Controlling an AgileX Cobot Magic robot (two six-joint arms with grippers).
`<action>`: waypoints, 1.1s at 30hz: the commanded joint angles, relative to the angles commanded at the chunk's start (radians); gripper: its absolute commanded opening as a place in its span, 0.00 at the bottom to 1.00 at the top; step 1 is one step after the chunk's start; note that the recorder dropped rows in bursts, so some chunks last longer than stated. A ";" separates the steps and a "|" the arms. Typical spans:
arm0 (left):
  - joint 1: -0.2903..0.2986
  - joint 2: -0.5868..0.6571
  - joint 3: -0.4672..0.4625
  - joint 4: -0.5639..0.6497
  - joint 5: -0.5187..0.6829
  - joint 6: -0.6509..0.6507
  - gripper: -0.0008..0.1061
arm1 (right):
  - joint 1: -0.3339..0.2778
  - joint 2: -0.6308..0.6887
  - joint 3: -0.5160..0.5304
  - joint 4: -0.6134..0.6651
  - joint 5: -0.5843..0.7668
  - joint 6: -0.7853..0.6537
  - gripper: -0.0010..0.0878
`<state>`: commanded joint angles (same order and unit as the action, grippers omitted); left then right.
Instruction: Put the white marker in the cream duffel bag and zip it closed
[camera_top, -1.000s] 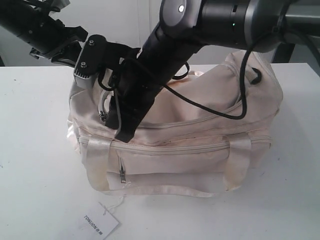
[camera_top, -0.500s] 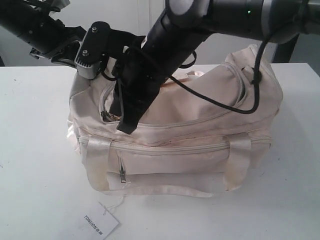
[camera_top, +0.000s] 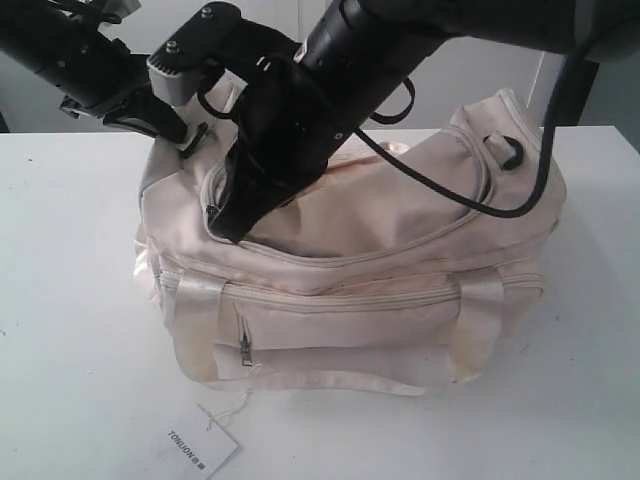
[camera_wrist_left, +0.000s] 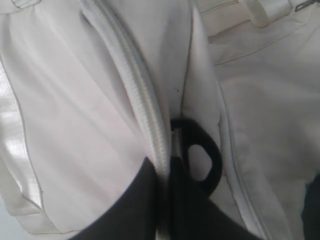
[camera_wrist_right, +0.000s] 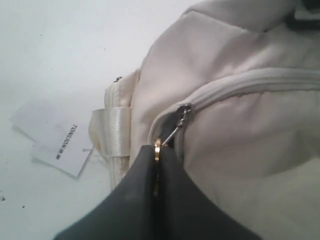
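The cream duffel bag (camera_top: 400, 230) sits in the middle of the white table. My right gripper (camera_top: 228, 228) reaches across to the bag's left end and is shut on the gold zip pull (camera_wrist_right: 157, 145) of the top flap, just below the metal slider (camera_wrist_right: 184, 114). In the right wrist view this gripper (camera_wrist_right: 157, 148) has no gap between its fingers. My left gripper (camera_top: 190, 138) holds the bag's upper left end. In the left wrist view it (camera_wrist_left: 164, 165) is shut on the bag's zip edge (camera_wrist_left: 145, 110), beside a black strap ring (camera_wrist_left: 202, 160). The white marker is hidden.
A white paper tag printed TONIJON (camera_top: 200, 445) lies on the table in front of the bag's left corner, tied on by a thread. Another black strap ring (camera_top: 505, 150) sits on the bag's right end. A black cable hangs over the flap.
My right gripper has shut on the gold pull and moved up and slightly left at the bag's left end. The right arm has swung higher. The left arm has stayed put.
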<state>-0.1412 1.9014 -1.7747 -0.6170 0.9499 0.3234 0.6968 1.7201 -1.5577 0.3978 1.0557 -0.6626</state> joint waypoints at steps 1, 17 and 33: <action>0.000 0.000 0.000 0.000 -0.005 0.010 0.01 | 0.000 0.000 0.000 0.000 0.020 0.006 0.01; 0.000 0.000 0.000 0.160 -0.051 0.050 0.01 | 0.000 0.000 0.000 -0.037 0.162 0.061 0.01; 0.000 0.000 0.000 0.163 -0.037 0.058 0.01 | 0.000 -0.029 -0.006 -0.277 0.007 0.223 0.01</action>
<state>-0.1412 1.9014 -1.7747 -0.4541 0.9132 0.3817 0.6968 1.6910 -1.5633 0.1209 1.0629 -0.4401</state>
